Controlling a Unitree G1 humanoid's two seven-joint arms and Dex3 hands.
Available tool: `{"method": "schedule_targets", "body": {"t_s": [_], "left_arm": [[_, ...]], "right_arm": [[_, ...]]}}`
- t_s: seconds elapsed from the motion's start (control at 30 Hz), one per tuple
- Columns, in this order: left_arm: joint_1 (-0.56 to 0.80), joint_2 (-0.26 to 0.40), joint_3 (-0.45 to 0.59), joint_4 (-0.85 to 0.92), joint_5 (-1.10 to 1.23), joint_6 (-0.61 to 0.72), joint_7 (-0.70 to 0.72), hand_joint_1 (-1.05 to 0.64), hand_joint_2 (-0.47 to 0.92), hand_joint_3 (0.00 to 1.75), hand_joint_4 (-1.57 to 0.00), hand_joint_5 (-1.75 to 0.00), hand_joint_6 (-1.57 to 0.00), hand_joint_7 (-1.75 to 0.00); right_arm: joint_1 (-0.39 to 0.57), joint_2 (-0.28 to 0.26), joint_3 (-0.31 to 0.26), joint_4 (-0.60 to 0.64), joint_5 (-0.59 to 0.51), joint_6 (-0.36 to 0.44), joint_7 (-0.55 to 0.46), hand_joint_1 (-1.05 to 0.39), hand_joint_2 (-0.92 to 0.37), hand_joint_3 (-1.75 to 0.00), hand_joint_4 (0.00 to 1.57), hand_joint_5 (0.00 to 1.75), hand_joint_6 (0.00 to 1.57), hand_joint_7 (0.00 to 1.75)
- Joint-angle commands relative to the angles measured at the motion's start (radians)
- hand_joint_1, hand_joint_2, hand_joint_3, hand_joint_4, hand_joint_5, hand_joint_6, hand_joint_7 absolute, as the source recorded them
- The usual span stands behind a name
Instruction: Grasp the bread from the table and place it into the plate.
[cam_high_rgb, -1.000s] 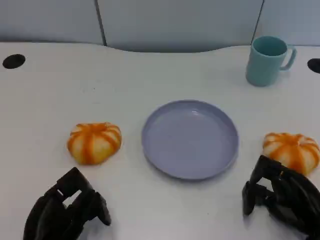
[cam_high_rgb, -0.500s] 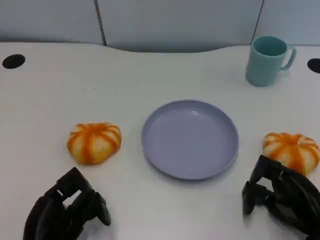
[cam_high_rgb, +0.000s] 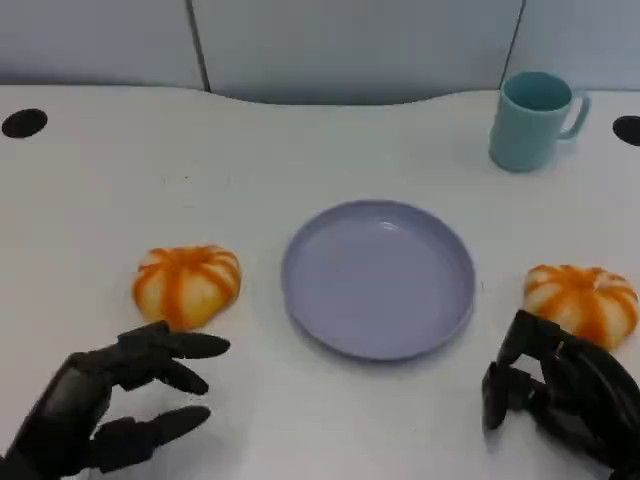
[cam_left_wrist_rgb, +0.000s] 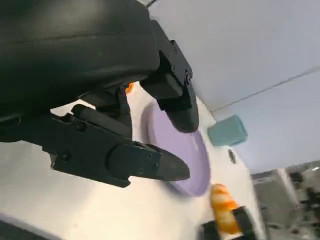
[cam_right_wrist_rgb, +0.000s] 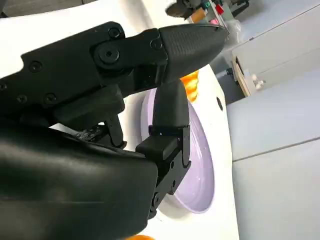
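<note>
Two orange-striped bread rolls lie on the white table. The left bread (cam_high_rgb: 187, 285) sits left of the lilac plate (cam_high_rgb: 378, 280); the right bread (cam_high_rgb: 582, 303) sits to the plate's right. My left hand (cam_high_rgb: 110, 410) hovers just in front of the left bread, fingers spread apart and holding nothing. My right hand (cam_high_rgb: 560, 395) is in front of the right bread with its fingers curled in, holding nothing. The left wrist view shows the plate (cam_left_wrist_rgb: 192, 150) past the left hand's fingers (cam_left_wrist_rgb: 150, 167). In the right wrist view the plate (cam_right_wrist_rgb: 197, 165) lies beyond the right hand's fingers (cam_right_wrist_rgb: 170, 115).
A teal mug (cam_high_rgb: 533, 120) stands at the back right, well behind the plate. Black cable holes sit at the table's far left (cam_high_rgb: 24, 122) and far right (cam_high_rgb: 628, 130). A pale wall panel runs along the table's back edge.
My left hand has uncurled: its fingers now spread apart and reach toward the left bread. The right hand, both breads and the plate have not moved.
</note>
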Motion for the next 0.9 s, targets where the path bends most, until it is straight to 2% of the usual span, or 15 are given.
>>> {"method": "schedule_targets", "body": {"t_s": [0.03,0.1,0.3,0.53,0.7,0.9], "left_arm": [[-0.014,0.124,0.015,-0.118,0.436,-0.046,0.29,-0.49,0.92,0.07,-0.27,-0.59,-0.54,-0.04],[-0.011,0.147,0.005,-0.157,0.533,-0.019,0.365,-0.53,0.92,0.04,-0.29,-0.4,-0.51,-0.01],[-0.049,0.217,-0.046,-0.287,0.747,0.119,0.518,-0.57,0.91,0.01,-0.19,-0.18,-0.37,0.0],[-0.067,0.275,-0.124,-0.386,0.787,0.307,0.466,-0.67,0.92,0.02,-0.12,-0.1,-0.24,0.0],[-0.139,0.266,-0.217,-0.416,0.869,0.495,0.39,-0.71,0.92,0.02,-0.09,-0.07,-0.17,0.0],[-0.276,0.286,-0.326,-0.241,0.847,0.541,0.354,-0.69,0.9,0.0,-0.12,-0.07,-0.2,-0.01]], "right_arm": [[0.014,-0.004,-0.005,0.013,-0.003,0.01,-0.004,-0.52,-0.92,-0.25,0.68,1.75,0.54,1.58],[0.015,-0.003,-0.005,0.011,-0.004,0.011,-0.008,-0.52,-0.92,-0.25,0.68,1.75,0.55,1.58],[0.004,-0.002,-0.002,0.03,-0.011,0.002,-0.007,-0.52,-0.92,-0.26,0.68,1.75,0.54,1.58],[0.005,-0.001,0.002,0.034,-0.018,-0.014,-0.019,-0.52,-0.92,-0.26,0.67,1.75,0.55,1.57],[-0.002,-0.004,-0.001,0.041,-0.014,-0.003,-0.021,-0.53,-0.92,-0.24,0.67,1.74,0.55,1.54],[-0.012,0.004,-0.005,0.059,-0.009,-0.016,-0.016,-0.51,-0.92,-0.26,0.67,1.75,0.55,1.55]]}}
